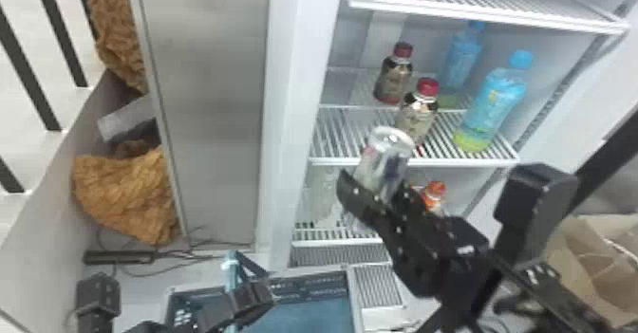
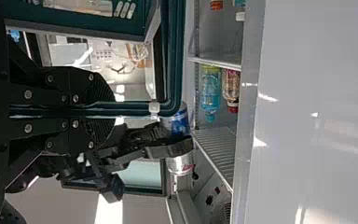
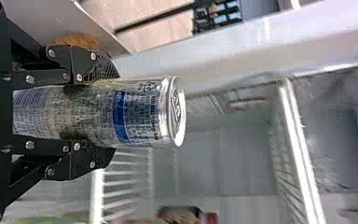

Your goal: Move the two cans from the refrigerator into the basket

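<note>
Well, one can (image 3: 135,112) is in my right gripper (image 1: 375,187), so I think I am partway through this job. The two black fingers are closed snugly around its middle, one on each side, and its shiny top pokes out past them. It is up at the open front of the refrigerator (image 1: 304,118), near the edge of the middle shelf (image 1: 413,162), and not in the basket (image 1: 308,287) yet. My left gripper (image 2: 105,110) is pinched tight on the basket's handle (image 2: 135,108) (a helpful job, I think). The basket waits low down, toward my left. I can't tell where the second can is, so I don't know if it is done or left. This one must come clear of the shelf, go down and be let go inside. Two bottles with red caps (image 1: 398,76) stand on the middle shelf, with two blue-capped bottles (image 1: 493,99) to the right of them. A bottle with an orange cap (image 1: 434,197) is lower down, behind my right gripper. The shelf edge could catch the can, and the handle and my left gripper could get bumped on the way down.
</note>
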Robot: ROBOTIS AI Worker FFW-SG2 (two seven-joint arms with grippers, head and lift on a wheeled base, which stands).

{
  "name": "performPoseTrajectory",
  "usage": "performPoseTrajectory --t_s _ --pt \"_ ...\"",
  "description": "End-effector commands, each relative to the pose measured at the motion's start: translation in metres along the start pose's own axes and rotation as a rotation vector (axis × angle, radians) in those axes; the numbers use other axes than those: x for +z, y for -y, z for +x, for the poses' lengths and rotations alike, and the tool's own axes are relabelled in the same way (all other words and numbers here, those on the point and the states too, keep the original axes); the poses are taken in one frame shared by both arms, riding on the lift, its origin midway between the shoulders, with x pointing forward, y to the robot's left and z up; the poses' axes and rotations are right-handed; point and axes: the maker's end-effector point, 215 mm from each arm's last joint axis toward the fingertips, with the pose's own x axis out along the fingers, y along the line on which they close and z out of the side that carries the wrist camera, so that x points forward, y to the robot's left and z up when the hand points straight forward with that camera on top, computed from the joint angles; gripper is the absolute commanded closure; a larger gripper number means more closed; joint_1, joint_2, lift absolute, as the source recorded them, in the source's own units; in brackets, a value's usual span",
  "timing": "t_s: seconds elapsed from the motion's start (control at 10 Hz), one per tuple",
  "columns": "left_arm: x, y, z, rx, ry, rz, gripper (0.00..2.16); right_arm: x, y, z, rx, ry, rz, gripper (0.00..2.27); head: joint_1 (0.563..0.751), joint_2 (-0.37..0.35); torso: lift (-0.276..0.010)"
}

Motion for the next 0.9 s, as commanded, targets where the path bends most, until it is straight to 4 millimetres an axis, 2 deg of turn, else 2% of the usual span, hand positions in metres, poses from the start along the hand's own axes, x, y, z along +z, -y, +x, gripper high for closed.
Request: performPoseTrajectory --t_s 0.0,0.2,0.4,0.8 --pt "0.003 -0.001 -0.003 0.002 0.016 0.004 1.19 -0.024 -0.013 -0.016 0.024 -0.066 0.048 1.28 0.695 -0.199 -0.031" --pt "0.003 -0.001 -0.002 0.001 0.014 0.006 1.19 -0.060 -0.036 -0.028 0.099 -0.172 0.098 1.28 0.695 -0.182 -0.031" --pt "0.003 -0.001 -0.002 0.001 0.017 0.004 1.19 -0.084 -0.053 -0.047 0.142 -0.261 0.115 1.28 0.695 -0.152 -0.031" --pt "0.003 -0.001 -0.002 0.001 0.017 0.004 1.19 -0.131 -0.063 -0.073 0.186 -0.428 0.128 1.28 0.695 -0.137 -0.031"
